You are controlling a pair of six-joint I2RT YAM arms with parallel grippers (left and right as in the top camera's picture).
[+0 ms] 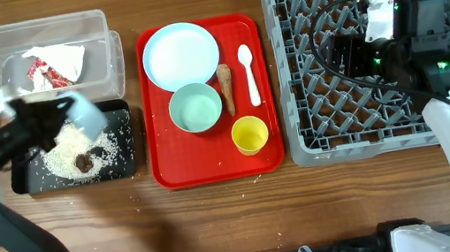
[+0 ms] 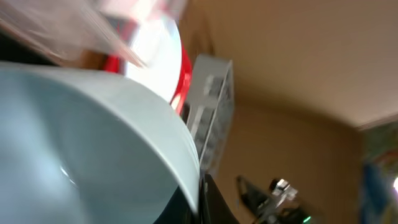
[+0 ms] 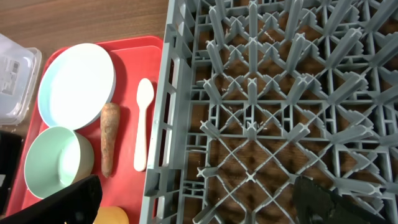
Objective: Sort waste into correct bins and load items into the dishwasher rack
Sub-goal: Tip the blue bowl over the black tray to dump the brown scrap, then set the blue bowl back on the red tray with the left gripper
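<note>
The pale blue-green bowl (image 2: 74, 143) fills your left wrist view, tipped over the black tray (image 1: 128, 163), where rice grains (image 1: 60, 159) lie heaped. Your left tool (image 1: 53, 125) pinches its rim. Your right tool (image 3: 196, 199) hangs spread wide over the dishwasher rack (image 1: 315, 130). You look to be emptying bowl 1 of 2. Next, level it and carry it back to the red tray.
</note>
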